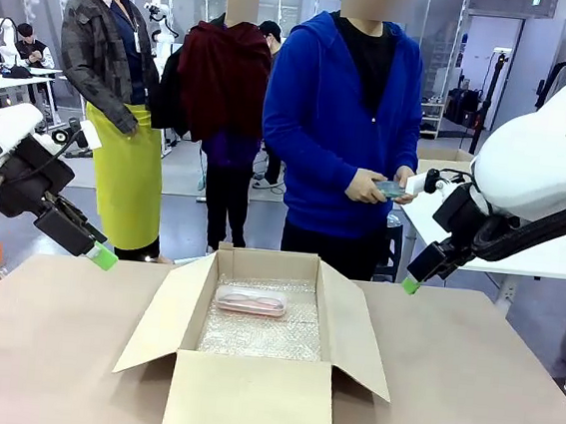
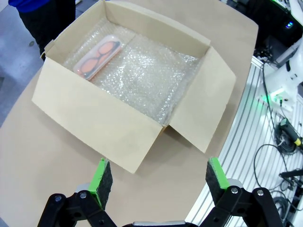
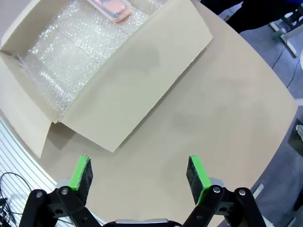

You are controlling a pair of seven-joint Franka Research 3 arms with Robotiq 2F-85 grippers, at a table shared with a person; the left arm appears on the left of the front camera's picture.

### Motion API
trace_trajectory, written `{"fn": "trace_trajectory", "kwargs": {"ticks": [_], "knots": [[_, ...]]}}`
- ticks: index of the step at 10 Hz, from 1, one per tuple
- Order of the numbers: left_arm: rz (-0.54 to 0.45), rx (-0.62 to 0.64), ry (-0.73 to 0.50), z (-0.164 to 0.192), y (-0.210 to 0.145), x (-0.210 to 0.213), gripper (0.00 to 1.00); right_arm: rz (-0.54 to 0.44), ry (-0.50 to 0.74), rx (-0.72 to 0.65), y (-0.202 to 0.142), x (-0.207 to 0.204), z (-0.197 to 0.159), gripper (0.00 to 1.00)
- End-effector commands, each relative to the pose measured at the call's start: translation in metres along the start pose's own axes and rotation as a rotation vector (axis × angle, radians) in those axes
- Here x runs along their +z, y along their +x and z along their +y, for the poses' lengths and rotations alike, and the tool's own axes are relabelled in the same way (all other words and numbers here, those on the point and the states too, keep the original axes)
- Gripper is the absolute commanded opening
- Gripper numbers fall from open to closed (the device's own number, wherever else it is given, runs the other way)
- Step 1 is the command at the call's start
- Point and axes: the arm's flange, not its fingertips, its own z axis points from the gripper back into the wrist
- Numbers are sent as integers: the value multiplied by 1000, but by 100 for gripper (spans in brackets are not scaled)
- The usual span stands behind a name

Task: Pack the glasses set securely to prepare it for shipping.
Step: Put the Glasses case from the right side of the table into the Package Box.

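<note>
Both grippers wide open and empty beside the open box; one case is packed, the other is in the person's hands.

The left gripper [image 2: 158, 177] and right gripper [image 3: 139, 172] hover over the table [image 1: 466, 390] on either side of the cardboard box [image 1: 250, 399], jaws spread wide and touching nothing. The pale pink case [image 1: 250, 302] lies on bubble wrap [image 1: 261, 338] near the box's far wall; the right wrist view cuts it off at the top edge. The person's hands [image 1: 369, 189] hold the mint green case [image 1: 391, 189] beyond the table's far side. Fingers cover much of it, and its contents cannot be made out.
</note>
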Motion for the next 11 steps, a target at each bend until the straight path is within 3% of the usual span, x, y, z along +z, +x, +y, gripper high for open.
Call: {"fn": "trace_trajectory", "kwargs": {"ticks": [1,11], "knots": [[-8,-1,-19,0,0,2,100,1,-10,-19,5,0,4,100],[-8,-1,-19,0,0,2,100,1,-10,-19,5,0,4,100]]}}
